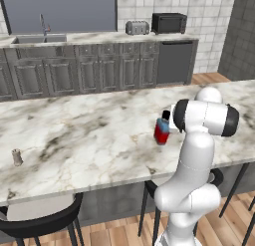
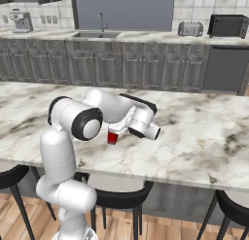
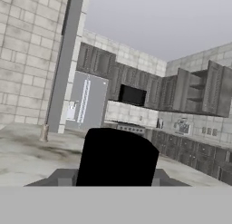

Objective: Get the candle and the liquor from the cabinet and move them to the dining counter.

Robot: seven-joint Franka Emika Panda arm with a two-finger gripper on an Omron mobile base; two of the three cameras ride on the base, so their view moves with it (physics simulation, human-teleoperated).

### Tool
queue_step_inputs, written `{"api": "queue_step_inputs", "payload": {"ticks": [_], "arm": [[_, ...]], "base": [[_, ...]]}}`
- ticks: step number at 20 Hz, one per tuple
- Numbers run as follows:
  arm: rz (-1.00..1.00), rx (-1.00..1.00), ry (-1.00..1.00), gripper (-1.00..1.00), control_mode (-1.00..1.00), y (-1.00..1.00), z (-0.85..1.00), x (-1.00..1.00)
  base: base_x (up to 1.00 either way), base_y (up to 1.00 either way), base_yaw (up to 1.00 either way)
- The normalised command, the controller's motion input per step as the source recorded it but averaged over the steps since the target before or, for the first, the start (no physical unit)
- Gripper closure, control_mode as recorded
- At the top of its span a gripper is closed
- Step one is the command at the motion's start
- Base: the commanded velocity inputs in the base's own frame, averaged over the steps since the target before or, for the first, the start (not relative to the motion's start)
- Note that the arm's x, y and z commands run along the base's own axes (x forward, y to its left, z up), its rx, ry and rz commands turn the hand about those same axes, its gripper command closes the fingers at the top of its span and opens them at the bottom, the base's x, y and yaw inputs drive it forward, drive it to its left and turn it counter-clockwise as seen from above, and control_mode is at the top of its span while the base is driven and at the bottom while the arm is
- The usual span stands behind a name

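Left base view: gripper partly closed around the liquor.

No readable text, label, brand, number or sign anywhere: none on the liquor bottle, none on the toaster, none on the microwave, none on the coffee machine.

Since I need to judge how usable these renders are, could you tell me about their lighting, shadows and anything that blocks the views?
Left base view: even flat light, no glare, the arm hides part of the liquor; the candle looks small and soft. Right base view: same flat light, the bottle's upper part sits behind the gripper. Hand view: tilted slightly, the bottle's black cap blocks the lower middle.
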Motion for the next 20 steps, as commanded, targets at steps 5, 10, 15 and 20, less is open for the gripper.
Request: {"api": "queue_step_inputs", "payload": {"ticks": [5,10,15,20], "arm": [[0.0,0.0,-0.06,1.0,-1.0,0.0,0.0,0.0],[0.0,-0.01,-0.02,1.0,-1.0,0.06,0.0,0.0],[0.0,0.0,0.0,1.0,-1.0,0.04,0.0,0.0],[0.0,0.0,0.0,1.0,-1.0,0.0,0.0,0.0]], "base": [[0.0,0.0,0.0],[0.0,0.0,0.0],[0.0,0.0,0.0],[0.0,0.0,0.0]]}}
